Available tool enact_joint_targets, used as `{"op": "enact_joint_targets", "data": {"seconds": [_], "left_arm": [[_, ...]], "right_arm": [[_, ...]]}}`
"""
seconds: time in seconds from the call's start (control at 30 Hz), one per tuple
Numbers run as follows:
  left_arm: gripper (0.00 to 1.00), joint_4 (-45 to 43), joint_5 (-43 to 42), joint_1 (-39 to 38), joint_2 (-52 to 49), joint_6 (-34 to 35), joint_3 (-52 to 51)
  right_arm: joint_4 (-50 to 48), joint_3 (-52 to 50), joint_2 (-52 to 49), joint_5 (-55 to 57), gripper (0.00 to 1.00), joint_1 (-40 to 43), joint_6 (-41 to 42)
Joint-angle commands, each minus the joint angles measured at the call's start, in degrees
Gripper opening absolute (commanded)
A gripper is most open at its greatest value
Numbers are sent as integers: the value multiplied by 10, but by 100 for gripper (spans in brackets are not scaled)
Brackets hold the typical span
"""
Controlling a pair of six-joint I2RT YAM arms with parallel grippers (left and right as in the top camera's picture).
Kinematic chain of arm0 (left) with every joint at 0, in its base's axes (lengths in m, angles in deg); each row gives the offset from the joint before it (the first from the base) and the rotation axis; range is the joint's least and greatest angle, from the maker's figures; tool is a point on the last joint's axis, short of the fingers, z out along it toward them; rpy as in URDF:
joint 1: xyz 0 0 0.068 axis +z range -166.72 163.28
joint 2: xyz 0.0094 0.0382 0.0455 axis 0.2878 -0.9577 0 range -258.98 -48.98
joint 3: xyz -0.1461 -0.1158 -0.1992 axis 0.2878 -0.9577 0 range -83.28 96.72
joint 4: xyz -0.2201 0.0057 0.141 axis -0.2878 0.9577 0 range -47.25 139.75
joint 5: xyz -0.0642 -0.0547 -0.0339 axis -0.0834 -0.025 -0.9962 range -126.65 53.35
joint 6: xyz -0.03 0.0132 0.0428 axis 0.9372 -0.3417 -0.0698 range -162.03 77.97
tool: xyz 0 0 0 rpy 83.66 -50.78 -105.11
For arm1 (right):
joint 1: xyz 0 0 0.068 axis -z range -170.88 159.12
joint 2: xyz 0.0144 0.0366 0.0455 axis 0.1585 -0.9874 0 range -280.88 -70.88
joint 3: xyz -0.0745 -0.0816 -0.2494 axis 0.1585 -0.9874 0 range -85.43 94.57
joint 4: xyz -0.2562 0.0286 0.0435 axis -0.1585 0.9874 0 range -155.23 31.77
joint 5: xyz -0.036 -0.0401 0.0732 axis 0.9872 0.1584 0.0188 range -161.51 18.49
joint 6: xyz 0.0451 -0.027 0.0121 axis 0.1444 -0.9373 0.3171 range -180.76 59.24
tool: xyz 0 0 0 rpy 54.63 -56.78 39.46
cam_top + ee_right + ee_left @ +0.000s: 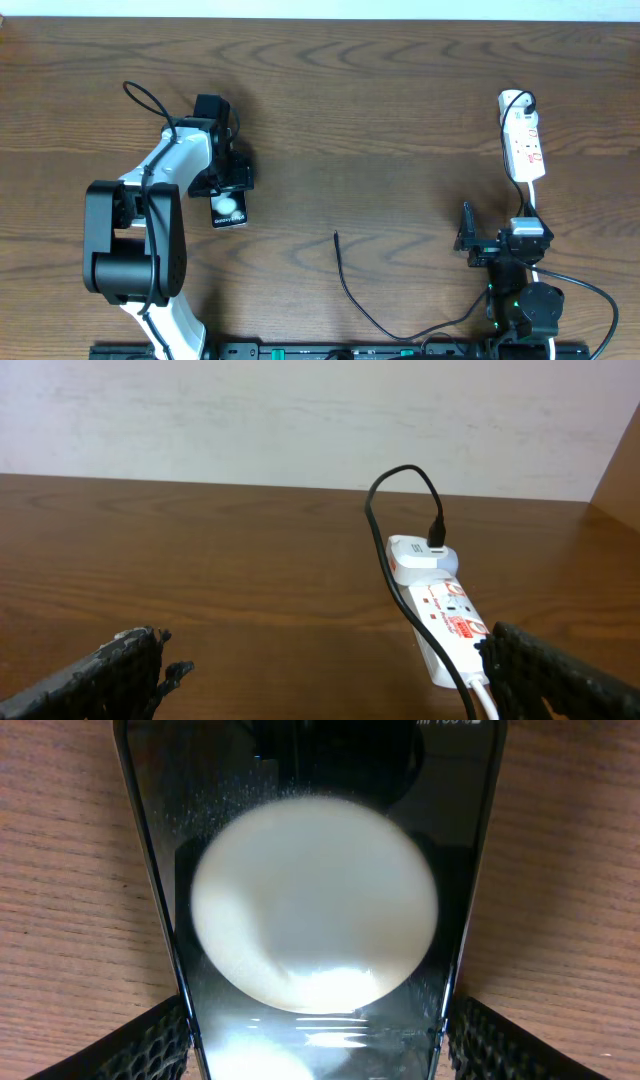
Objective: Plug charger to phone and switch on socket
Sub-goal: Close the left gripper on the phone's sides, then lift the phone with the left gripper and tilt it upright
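The phone [229,209], a glossy black rectangular slab with a round, matte white blob on its face, is lying flat on the dark wood-grain table [380,120], left of centre. The left gripper [230,186] is hanging over it with its fingers [150,1045] down either side. In the left wrist view these black, mesh-textured fingers are sitting right at the slab's thin long edges. Whether they are actually clamping it or only flanking it I cannot tell, since the contact falls at the very bottom of that close view.

The right gripper [468,240] is resting near the table's front right with its textured fingers [120,675] spread wide apart, grasping nothing. Just beyond it the socket [440,610], a long white plastic strip with red markings, is lying lengthwise. A white block at its far end is carrying a black plug.

The charger [336,240], a thin black cable, is curving loosely across the wood, its small tip pointing away from the front edge, well apart from the phone.
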Motion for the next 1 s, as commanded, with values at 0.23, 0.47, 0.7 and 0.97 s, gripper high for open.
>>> {"op": "enact_joint_targets", "data": {"seconds": [0.23, 0.47, 0.7, 0.97], "left_arm": [[75, 6, 5, 2, -19, -1, -28], [74, 6, 5, 2, -19, -1, -28], [70, 6, 5, 2, -19, -1, -28], [65, 6, 5, 2, -19, -1, -28]], "right_arm": [[3, -1, 4, 3, 99, -7, 6], [3, -1, 4, 3, 99, -7, 6], [3, -1, 4, 3, 99, -7, 6], [3, -1, 4, 3, 99, -7, 6]]}}
